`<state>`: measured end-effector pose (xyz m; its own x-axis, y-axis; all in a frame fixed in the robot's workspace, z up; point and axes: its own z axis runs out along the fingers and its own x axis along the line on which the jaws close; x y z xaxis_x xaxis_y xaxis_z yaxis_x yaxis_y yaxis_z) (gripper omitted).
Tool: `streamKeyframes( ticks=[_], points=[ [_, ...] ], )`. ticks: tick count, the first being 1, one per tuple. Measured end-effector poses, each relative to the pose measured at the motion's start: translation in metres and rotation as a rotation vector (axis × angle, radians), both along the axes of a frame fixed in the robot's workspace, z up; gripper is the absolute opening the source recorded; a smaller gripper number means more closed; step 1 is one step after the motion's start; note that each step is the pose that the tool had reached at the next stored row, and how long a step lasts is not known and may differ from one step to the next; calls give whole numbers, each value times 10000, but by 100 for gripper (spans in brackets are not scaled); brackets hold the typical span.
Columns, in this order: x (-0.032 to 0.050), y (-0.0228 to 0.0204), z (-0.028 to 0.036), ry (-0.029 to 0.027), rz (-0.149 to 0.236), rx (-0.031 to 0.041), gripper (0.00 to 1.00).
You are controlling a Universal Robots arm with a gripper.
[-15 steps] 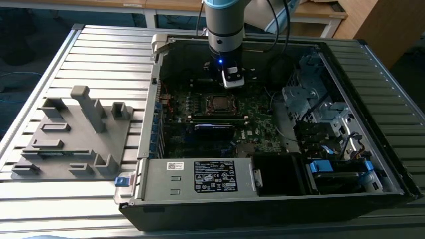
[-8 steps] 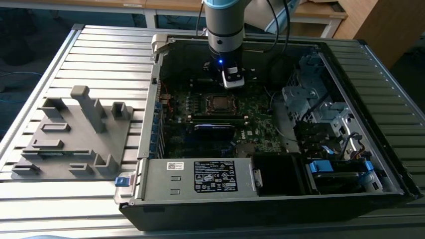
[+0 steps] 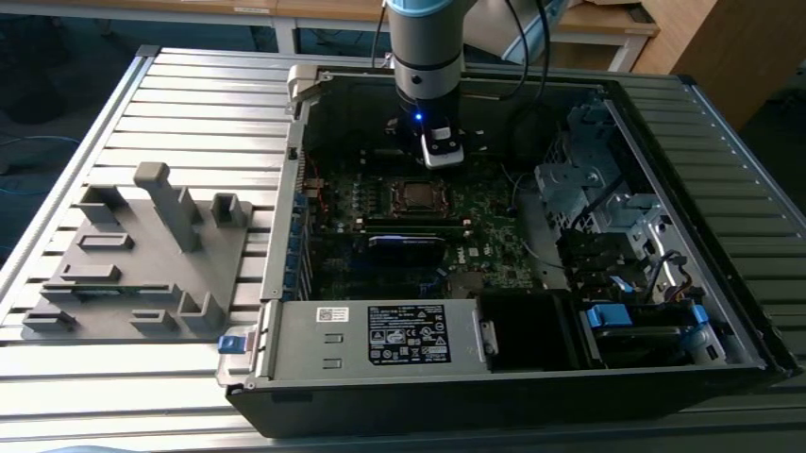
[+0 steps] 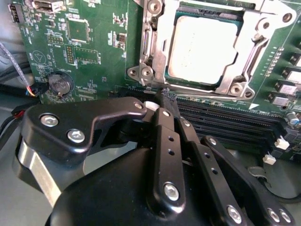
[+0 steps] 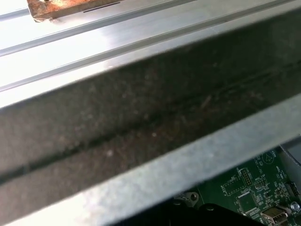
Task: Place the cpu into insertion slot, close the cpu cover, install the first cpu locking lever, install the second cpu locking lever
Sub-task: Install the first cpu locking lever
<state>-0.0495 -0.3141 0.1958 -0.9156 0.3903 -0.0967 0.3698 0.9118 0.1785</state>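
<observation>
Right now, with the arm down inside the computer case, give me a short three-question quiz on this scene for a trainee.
1. True or false: the cpu sits in the insertion slot.
2. Multiple choice: the cpu cover is A) lying flat around the cpu, B) standing upright, C) taken away.
3. Short answer: in the exterior view, on which side of the computer case is the grey fixture tray?
Key: 1 true; 2 A; 3 the exterior view's left.
</observation>
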Motion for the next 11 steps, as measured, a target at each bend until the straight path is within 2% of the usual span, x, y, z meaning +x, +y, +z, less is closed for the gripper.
streamKeyframes(
  ticks=[2, 5, 11],
  points=[
    [0, 0, -2, -2, 0, -33, 10],
    [0, 0, 0, 1, 0, -35, 10],
    [0, 1, 48, -1, 0, -33, 10]
  ],
)
